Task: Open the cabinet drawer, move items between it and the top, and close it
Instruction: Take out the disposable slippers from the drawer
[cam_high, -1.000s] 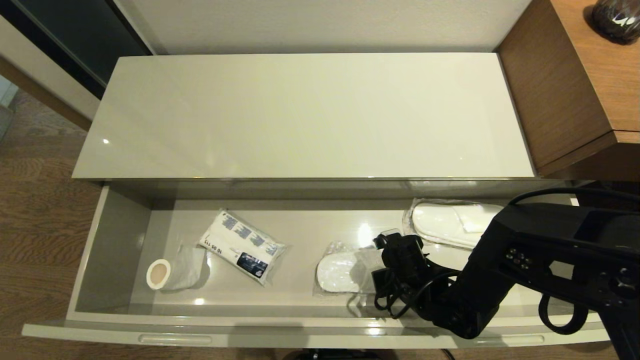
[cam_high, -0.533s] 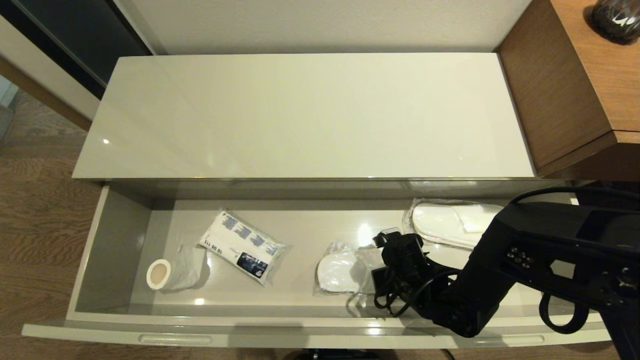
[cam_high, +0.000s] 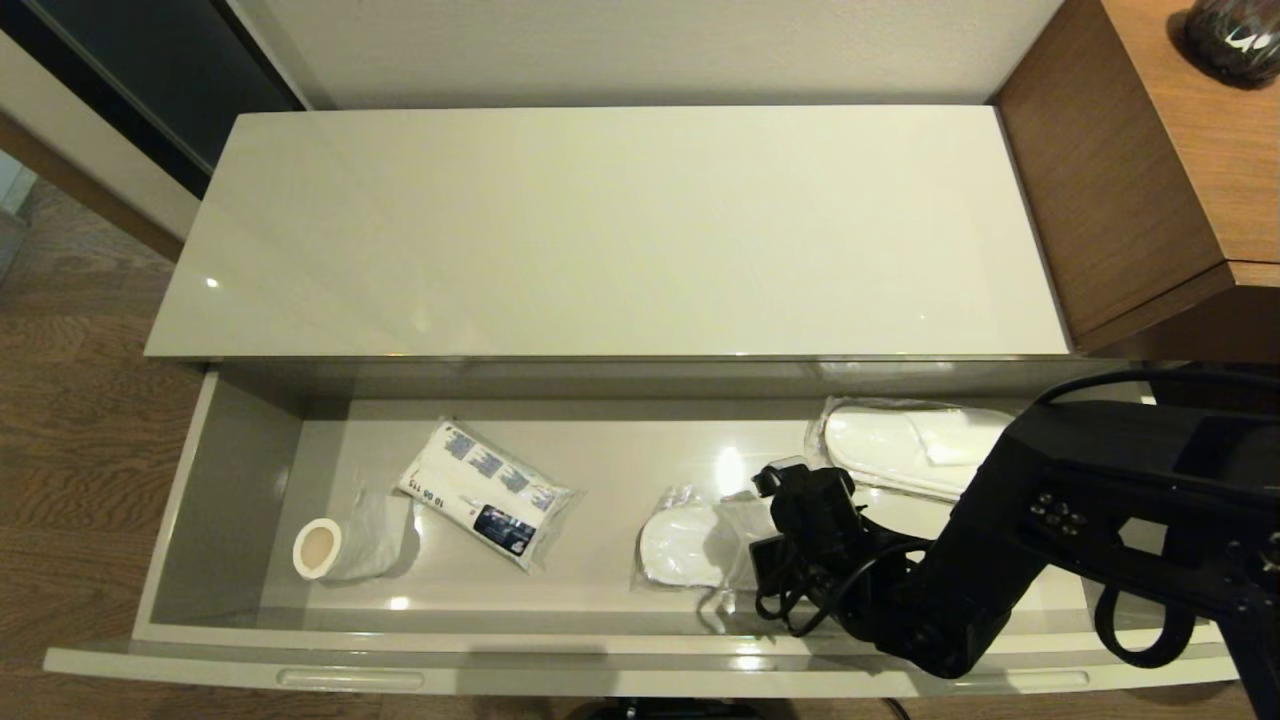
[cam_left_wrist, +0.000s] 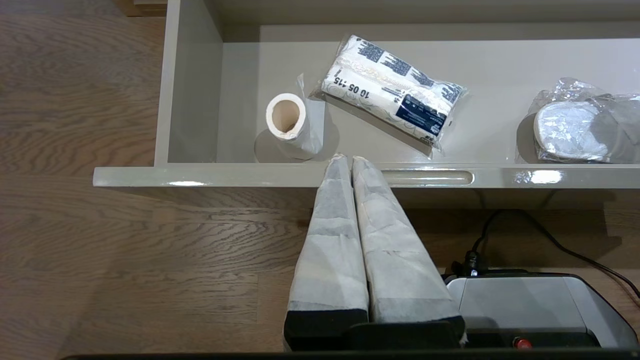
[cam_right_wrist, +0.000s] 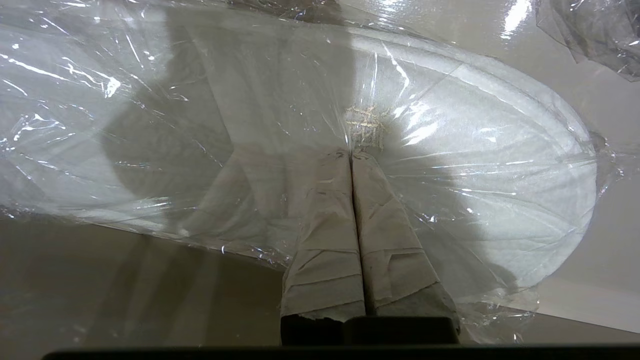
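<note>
Right wrist view: flat white slippers sealed in crinkled clear plastic (cam_right_wrist: 450, 200) are pinched by the right gripper (cam_right_wrist: 352, 155), jaws pressed together; the heel end is hidden.

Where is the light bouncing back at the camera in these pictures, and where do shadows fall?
Head view: bright glare spots on the drawer floor and glossy cabinet top. Right wrist view: the plastic over the slipper glints in streaks, and the right gripper, pinching it, casts a dark shadow. Left wrist view: glare on the drawer's front edge; the paper roll shadows the floor.
</note>
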